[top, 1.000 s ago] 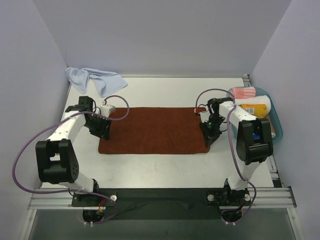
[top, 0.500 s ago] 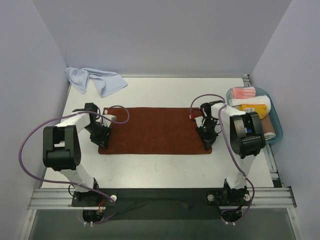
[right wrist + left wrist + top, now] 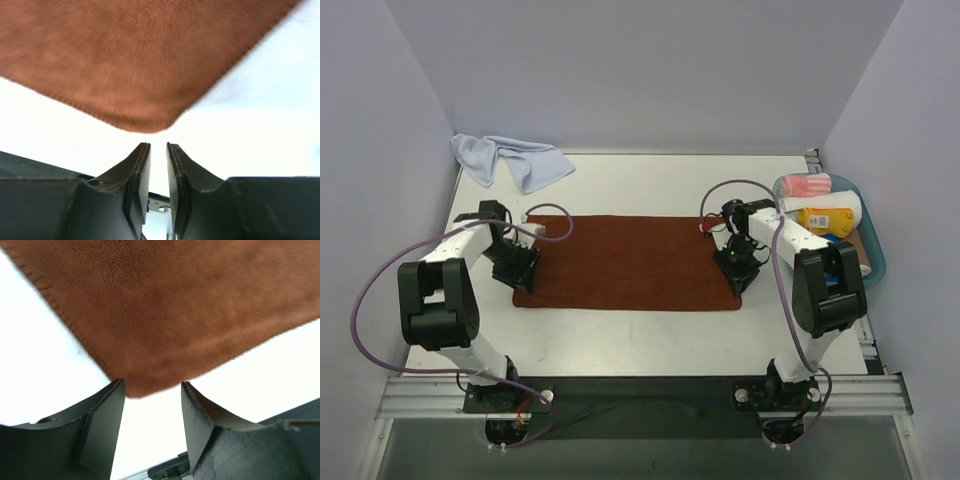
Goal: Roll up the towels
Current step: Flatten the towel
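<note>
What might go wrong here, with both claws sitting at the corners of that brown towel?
The right gripper is nearly closed and just short of the brown towel, so it may pinch nothing. The left gripper is open with the corner only at its fingertips; a shallow grab might slip. If just one side catches, the roll would probably come out crooked. The light-blue towel lies crumpled at the far left and will need flattening first.

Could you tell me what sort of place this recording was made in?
Probably a lab test cell for robot manipulation, not a home: plain lavender walls box in a white table, the arms bolt to a metal rail, and the rust-brown towel lies staged flat.
</note>
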Motion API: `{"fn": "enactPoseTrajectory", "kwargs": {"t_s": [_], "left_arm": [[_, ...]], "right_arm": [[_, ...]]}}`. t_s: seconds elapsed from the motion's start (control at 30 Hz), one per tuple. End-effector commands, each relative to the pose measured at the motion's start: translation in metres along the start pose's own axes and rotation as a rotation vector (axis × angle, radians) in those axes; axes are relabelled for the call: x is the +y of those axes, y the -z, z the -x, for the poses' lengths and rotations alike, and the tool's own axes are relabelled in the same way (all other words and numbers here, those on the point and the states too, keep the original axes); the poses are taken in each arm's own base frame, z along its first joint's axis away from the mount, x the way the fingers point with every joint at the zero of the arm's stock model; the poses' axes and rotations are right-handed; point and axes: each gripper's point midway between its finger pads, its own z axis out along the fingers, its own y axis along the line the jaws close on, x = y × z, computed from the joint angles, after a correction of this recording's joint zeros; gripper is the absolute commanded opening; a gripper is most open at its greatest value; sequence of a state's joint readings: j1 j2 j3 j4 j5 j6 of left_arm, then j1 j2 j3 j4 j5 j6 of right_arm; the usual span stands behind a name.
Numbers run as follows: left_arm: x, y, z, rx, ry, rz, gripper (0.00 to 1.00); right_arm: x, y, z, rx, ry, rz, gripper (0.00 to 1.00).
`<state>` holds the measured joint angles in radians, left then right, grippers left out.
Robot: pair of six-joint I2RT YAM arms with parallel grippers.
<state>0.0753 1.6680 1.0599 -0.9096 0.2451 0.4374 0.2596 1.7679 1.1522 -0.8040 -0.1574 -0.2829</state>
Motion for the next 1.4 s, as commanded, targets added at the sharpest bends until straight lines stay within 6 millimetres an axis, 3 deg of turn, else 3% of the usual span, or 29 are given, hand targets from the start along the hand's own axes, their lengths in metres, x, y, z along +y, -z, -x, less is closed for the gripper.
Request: {"fn": "enactPoseTrajectory", "kwargs": {"t_s": [0.0,0.13,0.37,0.57,0.9,1.0,1.23,1.37], "left_arm": [[-0.009,0.040,0.017,-0.109,-0.042,0.000,0.59],[-0.008,0.038,0.005,-0.078,-0.052,0.015,0.59],[0.003,0.013,-0.009,-0.013,-0.033,0.026,0.49],[0.022,-0.014,-0.032,0.084,-0.014,0.058,0.43],[0.024,-0.020,-0.070,0.164,-0.047,0.073,0.38],[0.023,-0.012,-0.065,0.120,-0.036,0.073,0.37],[-0.017,0.030,-0.020,-0.078,-0.082,-0.050,0.39],[-0.029,0.026,-0.014,-0.068,-0.106,-0.061,0.39]], "right_arm": [[0.004,0.028,-0.016,-0.024,0.005,-0.018,0.21],[0.011,0.022,-0.021,-0.003,0.005,0.019,0.17],[0.013,-0.008,-0.026,0.075,-0.014,0.051,0.12],[0.005,-0.034,-0.043,0.182,-0.004,0.018,0.12],[-0.003,-0.033,-0.063,0.229,0.041,-0.048,0.14],[0.001,-0.031,-0.063,0.215,0.040,-0.038,0.15],[0.012,-0.029,-0.053,0.190,0.037,-0.008,0.16],[0.011,-0.030,-0.052,0.194,0.037,-0.007,0.15]]}}
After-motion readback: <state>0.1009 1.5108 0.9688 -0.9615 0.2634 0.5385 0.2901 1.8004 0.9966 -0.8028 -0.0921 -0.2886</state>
